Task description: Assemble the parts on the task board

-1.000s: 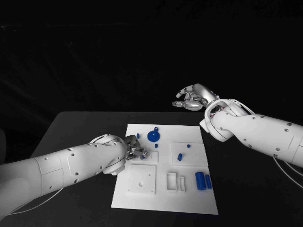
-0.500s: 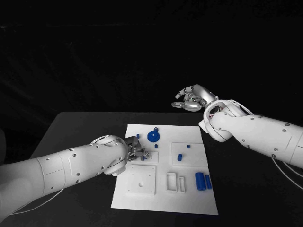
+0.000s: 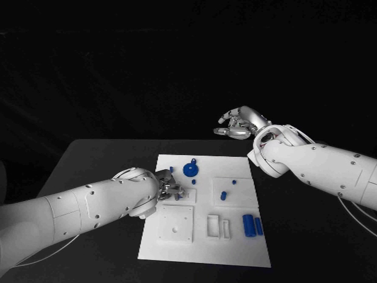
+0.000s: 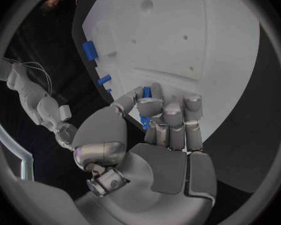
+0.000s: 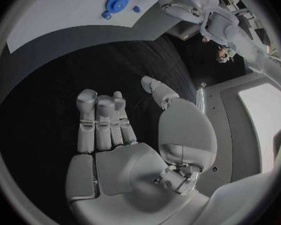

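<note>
The white task board [image 3: 240,250] lies in the middle of the black table. My left hand [image 3: 168,188] hovers low over the board's left middle; its curled fingers [image 4: 172,117] pinch a small blue part [image 4: 145,121]. On the board sit a blue gear [image 3: 191,170], a small blue oblong [image 3: 224,195] and two blue cylinders [image 3: 253,225] near the right edge. My right hand [image 3: 238,124] is raised beyond the board's far right corner, away from the parts. Its fingers [image 5: 103,120] are bent, the thumb is apart, and it holds nothing.
A raised white square block [image 3: 177,224] and narrow white slots [image 3: 218,227] occupy the board's near half. Bare black table [image 3: 95,159] lies to the left of the board and at its far side.
My right hand has stayed still. My left hand stays over the same spot on the board with the blue part.
</note>
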Available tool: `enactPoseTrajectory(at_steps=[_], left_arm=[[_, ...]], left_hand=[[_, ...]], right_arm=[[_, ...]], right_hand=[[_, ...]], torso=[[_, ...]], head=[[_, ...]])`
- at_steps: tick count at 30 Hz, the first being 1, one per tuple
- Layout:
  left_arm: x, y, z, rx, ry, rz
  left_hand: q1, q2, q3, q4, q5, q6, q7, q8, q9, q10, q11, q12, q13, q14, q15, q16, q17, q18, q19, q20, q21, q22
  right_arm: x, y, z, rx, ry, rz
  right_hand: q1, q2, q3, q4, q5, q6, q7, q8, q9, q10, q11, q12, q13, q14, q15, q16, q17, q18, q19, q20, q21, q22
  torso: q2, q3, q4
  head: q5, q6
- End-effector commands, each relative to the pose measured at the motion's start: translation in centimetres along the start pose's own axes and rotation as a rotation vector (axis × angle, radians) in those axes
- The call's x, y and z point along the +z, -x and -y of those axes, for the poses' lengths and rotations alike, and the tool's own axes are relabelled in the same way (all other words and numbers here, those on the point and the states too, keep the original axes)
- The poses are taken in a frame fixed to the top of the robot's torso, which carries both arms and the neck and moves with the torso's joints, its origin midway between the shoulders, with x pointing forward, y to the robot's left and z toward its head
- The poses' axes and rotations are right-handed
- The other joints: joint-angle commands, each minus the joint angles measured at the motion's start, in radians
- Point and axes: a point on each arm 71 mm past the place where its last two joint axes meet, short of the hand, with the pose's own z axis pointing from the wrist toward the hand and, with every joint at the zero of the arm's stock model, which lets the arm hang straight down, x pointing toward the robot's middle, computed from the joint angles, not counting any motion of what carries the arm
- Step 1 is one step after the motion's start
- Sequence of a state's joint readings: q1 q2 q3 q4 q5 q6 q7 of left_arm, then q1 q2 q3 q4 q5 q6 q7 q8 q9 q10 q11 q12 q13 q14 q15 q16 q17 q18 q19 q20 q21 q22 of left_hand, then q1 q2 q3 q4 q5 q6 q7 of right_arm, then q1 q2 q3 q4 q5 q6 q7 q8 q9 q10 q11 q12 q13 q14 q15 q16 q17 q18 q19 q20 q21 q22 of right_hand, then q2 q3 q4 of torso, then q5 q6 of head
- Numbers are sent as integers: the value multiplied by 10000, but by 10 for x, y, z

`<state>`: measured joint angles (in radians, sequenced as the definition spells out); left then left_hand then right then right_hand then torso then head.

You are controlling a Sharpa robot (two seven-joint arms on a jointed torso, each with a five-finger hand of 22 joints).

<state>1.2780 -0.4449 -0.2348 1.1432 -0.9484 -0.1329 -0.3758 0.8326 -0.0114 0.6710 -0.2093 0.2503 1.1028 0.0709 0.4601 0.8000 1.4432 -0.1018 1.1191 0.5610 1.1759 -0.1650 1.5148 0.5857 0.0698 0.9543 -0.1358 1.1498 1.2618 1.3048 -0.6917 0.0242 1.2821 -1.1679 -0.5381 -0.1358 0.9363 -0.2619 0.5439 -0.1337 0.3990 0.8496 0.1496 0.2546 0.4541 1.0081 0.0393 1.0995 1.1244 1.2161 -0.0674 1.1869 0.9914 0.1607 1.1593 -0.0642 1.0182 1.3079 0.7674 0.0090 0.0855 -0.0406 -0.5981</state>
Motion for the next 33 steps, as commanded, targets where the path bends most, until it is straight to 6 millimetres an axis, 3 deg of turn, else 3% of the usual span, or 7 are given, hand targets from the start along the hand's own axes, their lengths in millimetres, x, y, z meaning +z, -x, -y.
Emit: enactPoseTrajectory(at_steps=[1, 7, 16, 19, 21, 27, 33], left_arm=[[1, -5, -1, 12, 111, -117], [2, -2, -3, -120, 153, 65], [1, 0, -3, -228, 141, 186], [1, 0, -3, -278, 132, 195], [2, 0, -3, -294, 135, 226], [2, 1, -4, -358, 132, 335], [1, 2, -4, -477, 102, 350]], left_hand=[[17, -102, 39, 52, -153, 1722, -1038, -47, -41, -433, -344, -2, -41, 484, -652, -67, -26, 83, 29, -1294, -49, 12], [-19, -325, 12, 294, -714, 1622, -1003, -108, -111, -448, -317, -63, -165, 455, -638, -124, -97, 82, 19, -1293, -96, 25], [-35, -777, 18, 518, -793, 1404, -941, -302, -209, -518, -279, -191, -292, 390, -630, -242, -188, 83, -1, -1295, -161, 25], [-29, -799, 23, 530, -791, 1401, -939, -309, -211, -519, -278, -200, -299, 387, -630, -250, -194, 83, -4, -1294, -168, 23], [-31, -982, 27, 593, -805, 1323, -930, -371, -230, -555, -273, -244, -325, 363, -631, -292, -222, 78, -11, -1290, -196, 16], [-13, -1120, 38, 691, -841, 1307, -919, -400, -230, -566, -272, -270, -343, 356, -633, -321, -247, 74, -6, -1289, -222, 10], [23, -1499, 81, 1000, -1043, 1140, -877, -540, -244, -662, -239, -347, -381, 289, -613, -402, -310, 55, -30, -1279, -306, 0]], right_arm=[[0, -1, 0, -27, 45, -119], [0, 0, 0, -35, 35, -125], [0, 0, 1, -40, 24, -136], [0, 0, 1, -45, 12, -133], [0, 0, 1, -45, 11, -133], [0, 0, 2, -44, 6, -133], [-1, -1, 3, -41, -16, -146]], right_hand=[[78, 2, -17, 53, 47, -2, 52, 58, 14, -78, 23, 51, -16, -30, -8, -70, -2, 1011, 50, -7, -33, 38], [77, 1, -20, 56, 60, -3, 53, 58, 14, -80, 23, 53, -20, -31, -7, -70, -2, 1011, 49, -6, -35, 39], [75, -2, -22, 58, 69, -5, 53, 57, 13, -82, 24, 56, -23, -32, -7, -71, -2, 1011, 49, -6, -36, 41], [75, -2, -23, 58, 70, -6, 53, 57, 13, -82, 24, 56, -24, -32, -7, -71, -2, 1011, 48, -6, -36, 41], [74, -3, -24, 59, 73, -7, 54, 56, 13, -84, 25, 57, -25, -33, -7, -71, -2, 1011, 48, -5, -37, 41], [70, -6, -29, 63, 80, -13, 55, 53, 11, -87, 26, 59, -29, -35, -6, -72, -2, 1011, 47, -4, -39, 43], [65, -6, -34, 68, 86, -18, 57, 52, 10, -90, 27, 62, -34, -36, -4, -72, -2, 1011, 46, -3, -41, 44]], torso=[[-5, -1, 1], [-6, 0, 4], [-9, -4, 16], [-6, -5, 10], [-7, -6, 10], [-5, -6, 10], [-1, -3, 11]], head=[[-22, 10], [-46, 20], [-55, 22], [-58, 27], [-60, 34], [-72, 44], [-73, 50]])
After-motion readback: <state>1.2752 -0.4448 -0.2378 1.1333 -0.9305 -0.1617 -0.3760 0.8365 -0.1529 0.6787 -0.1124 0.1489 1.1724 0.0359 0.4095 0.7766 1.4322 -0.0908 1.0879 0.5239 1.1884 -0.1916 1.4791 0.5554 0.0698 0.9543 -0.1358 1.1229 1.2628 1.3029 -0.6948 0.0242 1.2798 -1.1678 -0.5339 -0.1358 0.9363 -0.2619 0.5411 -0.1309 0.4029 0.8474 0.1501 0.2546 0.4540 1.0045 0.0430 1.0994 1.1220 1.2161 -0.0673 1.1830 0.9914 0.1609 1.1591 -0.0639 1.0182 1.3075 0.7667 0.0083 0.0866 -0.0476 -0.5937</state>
